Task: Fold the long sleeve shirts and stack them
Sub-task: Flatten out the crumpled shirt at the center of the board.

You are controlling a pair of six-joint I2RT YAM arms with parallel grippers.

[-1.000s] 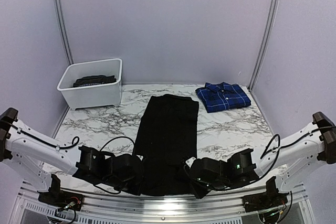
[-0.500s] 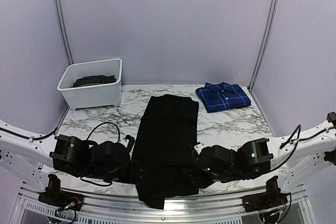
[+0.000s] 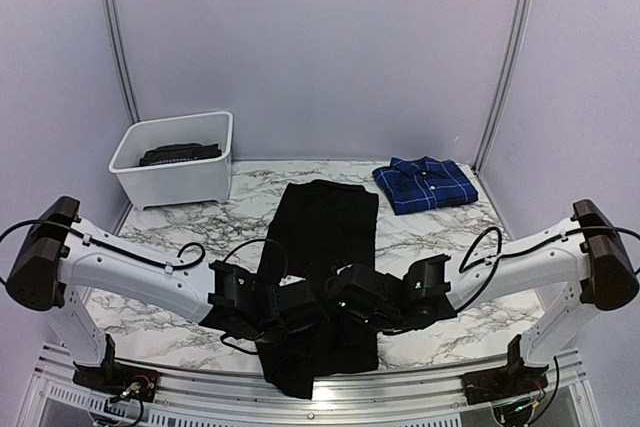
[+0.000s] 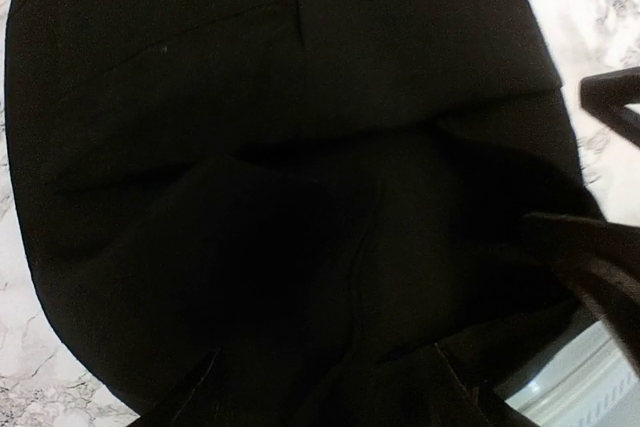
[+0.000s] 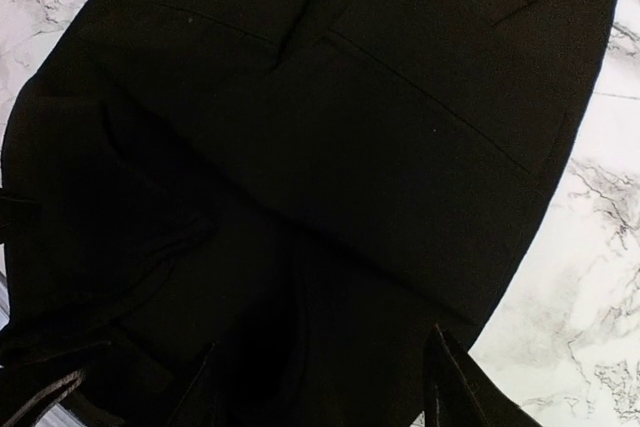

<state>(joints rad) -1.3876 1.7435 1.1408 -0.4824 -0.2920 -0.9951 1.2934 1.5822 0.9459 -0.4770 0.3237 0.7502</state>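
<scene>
Near table (image 3: 450,247) front edge, left fingers (image 4: 185,402), right fingers (image 5: 455,382) spread apart above black trousers (image 3: 325,222)

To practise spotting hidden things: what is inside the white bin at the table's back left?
A dark flat item lies inside the white bin; its walls hide what it is and anything beneath it.

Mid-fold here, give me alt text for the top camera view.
A long pair of black trousers lies lengthwise on the marble table, its near end rumpled under the left pincer and right pincer. A folded blue plaid shirt lies far right; a white bin stands far left.
</scene>
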